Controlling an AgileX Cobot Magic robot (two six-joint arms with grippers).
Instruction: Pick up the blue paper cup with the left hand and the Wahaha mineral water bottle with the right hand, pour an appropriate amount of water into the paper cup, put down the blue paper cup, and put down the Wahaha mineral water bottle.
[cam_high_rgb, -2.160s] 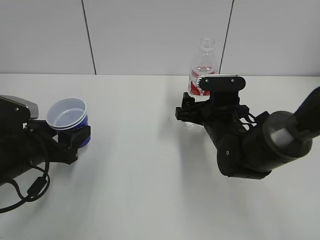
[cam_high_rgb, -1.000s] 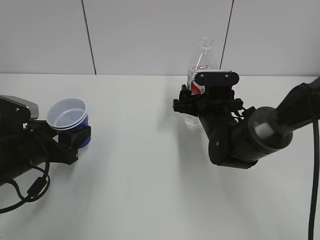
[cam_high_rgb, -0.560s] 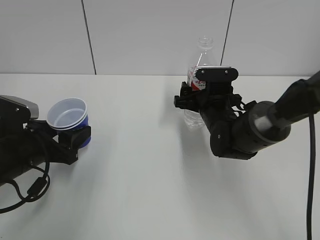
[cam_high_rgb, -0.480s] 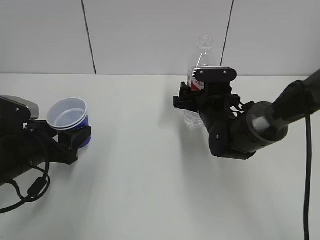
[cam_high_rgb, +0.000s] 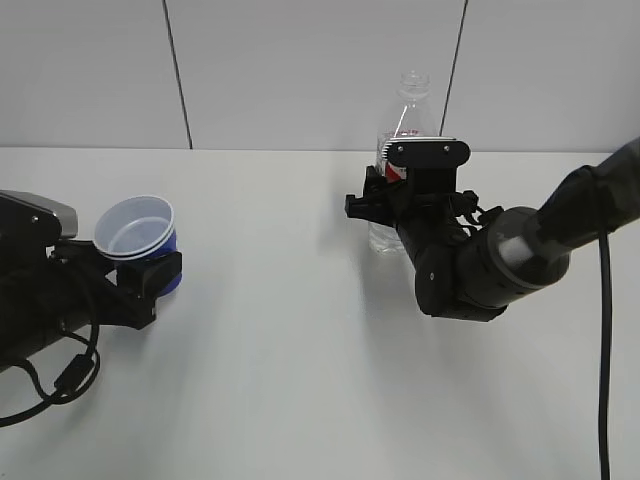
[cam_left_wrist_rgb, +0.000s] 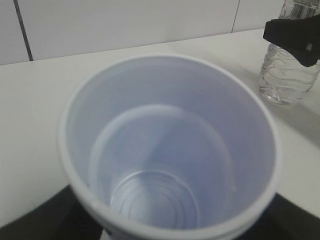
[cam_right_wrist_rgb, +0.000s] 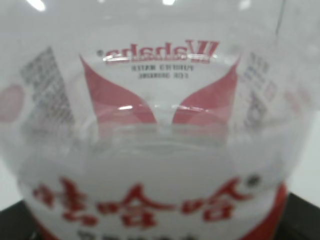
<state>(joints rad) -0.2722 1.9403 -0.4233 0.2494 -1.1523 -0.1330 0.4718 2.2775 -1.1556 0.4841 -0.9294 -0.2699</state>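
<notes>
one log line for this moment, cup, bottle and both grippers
left gripper: holding blue paper cup, empty | right gripper: around Wahaha bottle, grip unconfirmed | bottle: upright on table

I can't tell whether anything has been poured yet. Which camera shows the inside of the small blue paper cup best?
The left wrist view: the small blue paper cup fills it, white inside, seemingly empty. The exterior view shows it small and slanted; the right wrist view misses it.

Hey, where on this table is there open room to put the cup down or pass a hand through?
The widest bare stretch of the table lies between the blue paper cup in the left hand and the Wahaha mineral water bottle, running to the near edge. It is crowded around the bottle, where the right hand sits.
</notes>
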